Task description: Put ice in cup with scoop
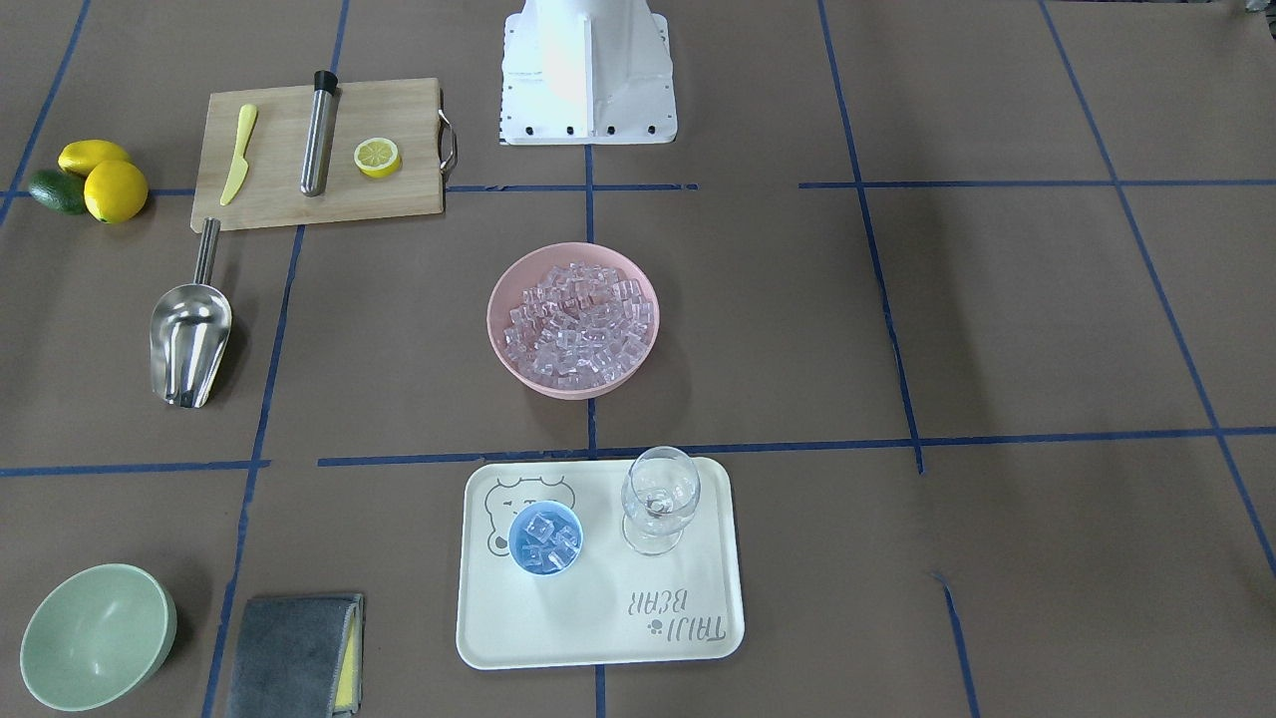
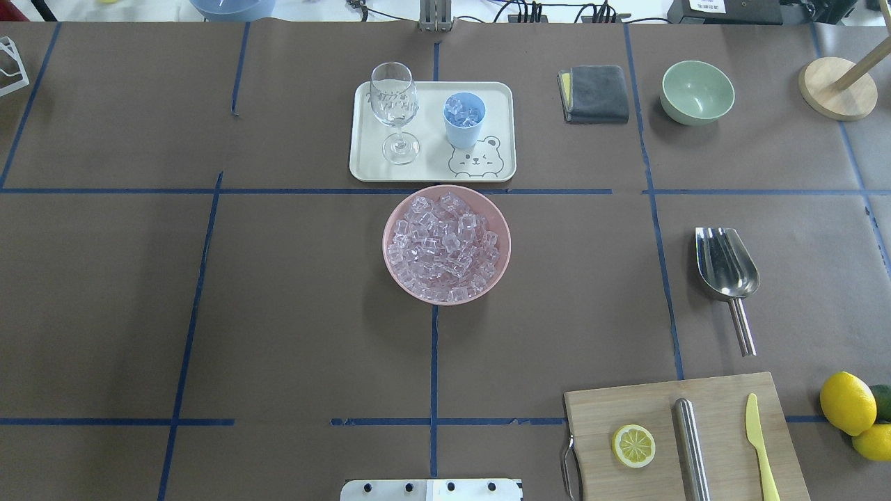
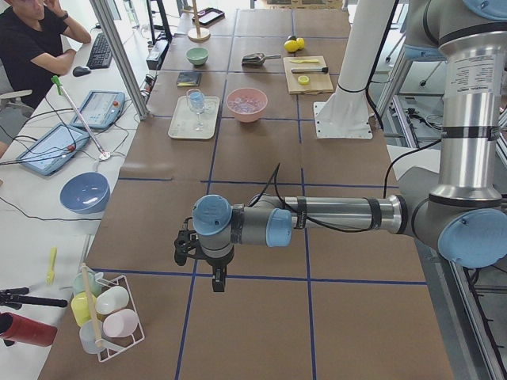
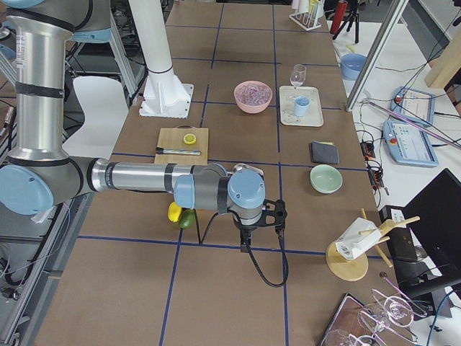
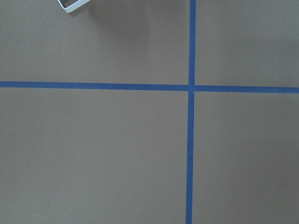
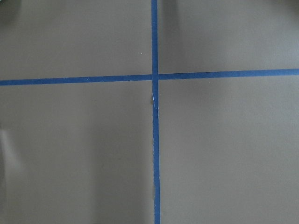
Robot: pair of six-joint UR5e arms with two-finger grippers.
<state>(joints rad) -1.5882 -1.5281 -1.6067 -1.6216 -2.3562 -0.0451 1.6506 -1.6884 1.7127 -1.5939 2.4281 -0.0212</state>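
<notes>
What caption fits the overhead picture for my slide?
Ice cubes in a pink bowl and a blue cup; the scoop lies untouched.

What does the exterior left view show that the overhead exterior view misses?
Only exterior left: the left gripper over the table, and a person seated beside it. Only overhead: clear ice cubes inside the small light-blue cup. Both: the pink bowl of ice and the shiny steel scoop lying near the wooden cutting board.
</notes>
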